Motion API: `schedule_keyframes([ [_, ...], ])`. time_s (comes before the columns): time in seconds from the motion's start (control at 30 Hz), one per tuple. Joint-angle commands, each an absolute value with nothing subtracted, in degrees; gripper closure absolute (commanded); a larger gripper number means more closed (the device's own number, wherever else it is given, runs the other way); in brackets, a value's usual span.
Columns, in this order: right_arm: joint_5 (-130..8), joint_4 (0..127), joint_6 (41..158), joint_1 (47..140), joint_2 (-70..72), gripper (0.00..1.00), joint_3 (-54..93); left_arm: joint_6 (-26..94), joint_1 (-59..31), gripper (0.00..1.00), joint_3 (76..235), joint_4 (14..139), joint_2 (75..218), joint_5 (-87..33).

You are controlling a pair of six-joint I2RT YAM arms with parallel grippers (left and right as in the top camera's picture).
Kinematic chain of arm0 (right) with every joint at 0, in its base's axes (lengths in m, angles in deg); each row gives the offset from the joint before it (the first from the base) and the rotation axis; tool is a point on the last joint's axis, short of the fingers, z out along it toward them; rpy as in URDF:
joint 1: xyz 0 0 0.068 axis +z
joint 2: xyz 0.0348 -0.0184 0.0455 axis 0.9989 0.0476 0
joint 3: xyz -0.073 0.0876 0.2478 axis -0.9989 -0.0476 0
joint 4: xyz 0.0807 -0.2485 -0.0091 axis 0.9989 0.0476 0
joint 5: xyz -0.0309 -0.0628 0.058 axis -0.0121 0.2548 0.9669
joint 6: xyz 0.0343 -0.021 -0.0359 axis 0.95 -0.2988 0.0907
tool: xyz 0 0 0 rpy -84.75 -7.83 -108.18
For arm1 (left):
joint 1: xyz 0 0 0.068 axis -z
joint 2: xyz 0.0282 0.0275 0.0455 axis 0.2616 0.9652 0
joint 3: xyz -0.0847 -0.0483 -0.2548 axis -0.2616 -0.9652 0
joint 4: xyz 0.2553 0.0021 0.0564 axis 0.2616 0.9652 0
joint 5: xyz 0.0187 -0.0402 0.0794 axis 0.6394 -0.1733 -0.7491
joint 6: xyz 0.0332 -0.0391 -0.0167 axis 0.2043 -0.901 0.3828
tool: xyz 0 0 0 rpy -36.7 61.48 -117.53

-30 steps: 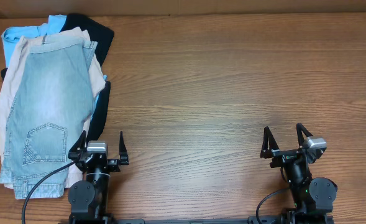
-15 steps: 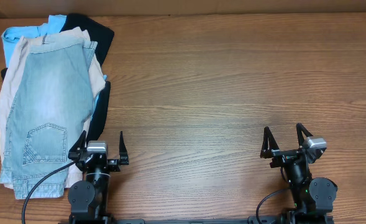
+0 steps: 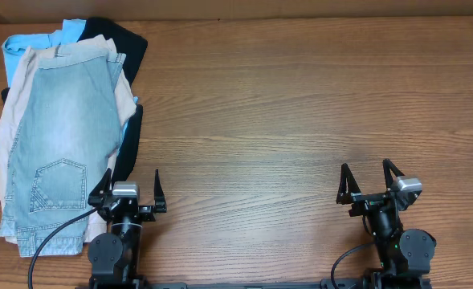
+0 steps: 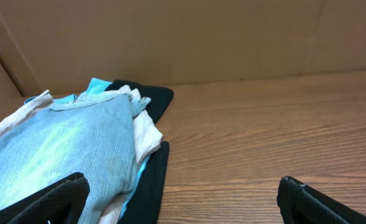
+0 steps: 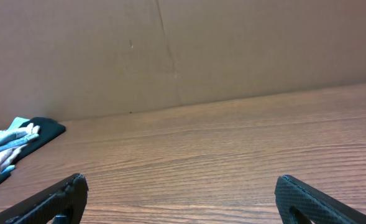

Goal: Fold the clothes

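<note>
Start of the job, by my reading — nothing folded yet. The clothes sit in one loose pile at the far left corner of the surface (image 3: 284,104): denim shorts (image 3: 59,144) on top, laid lengthwise with a back pocket facing up near the waistband end, beige shorts (image 3: 129,100) showing under them along both edges, a sky-blue garment (image 3: 19,44) and a black garment (image 3: 128,40) poking out at the far end. My left end effector (image 3: 128,187) is parked at the near edge just beside the pile's waistband end, fingers spread, holding nothing. My right end effector (image 3: 366,178) is well apart on the other side, also spread and empty. Next move, I judge: reach left into the pile, pinch the denim alone at waistband or hem — not the beige beneath — and drag it out to the bare middle, where both arms can flatten it before folding.
</note>
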State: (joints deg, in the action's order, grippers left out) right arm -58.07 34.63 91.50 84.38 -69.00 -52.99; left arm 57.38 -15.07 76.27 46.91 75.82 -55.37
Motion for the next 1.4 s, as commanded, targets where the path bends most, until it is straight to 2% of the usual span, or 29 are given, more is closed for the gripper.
schedule_keyframes([
  [0.0, -58.7, 34.3, 91.7, 84.7, -69.6, 0.0, -53.6, 57.7, -15.5, 0.0, 75.9, 46.7, 75.2, -54.9],
  [0.6, -58.9, 34.3, 91.7, 84.7, -69.6, 0.0, -53.6, 57.4, -15.5, 0.0, 75.9, 46.7, 75.2, -53.3],
  [0.73, -57.5, 30.9, 91.7, 84.7, -69.6, 0.0, -53.6, 57.5, -15.5, 0.0, 75.9, 46.4, 75.2, -53.4],
  [0.97, -53.1, 27.9, 92.4, 84.7, -69.6, 0.0, -53.5, 56.6, -15.6, 0.0, 77.6, 47.4, 75.2, -46.9],
  [1.2, -52.6, 27.3, 93.3, 84.7, -67.8, 0.0, -48.5, 56.4, -15.6, 0.0, 92.8, 60.0, 80.7, -48.2],
  [1.37, -51.6, 31.9, 94.3, 84.7, -53.7, 0.0, -35.1, 56.4, -15.6, 0.0, 114.5, 74.7, 99.4, -51.3],
])
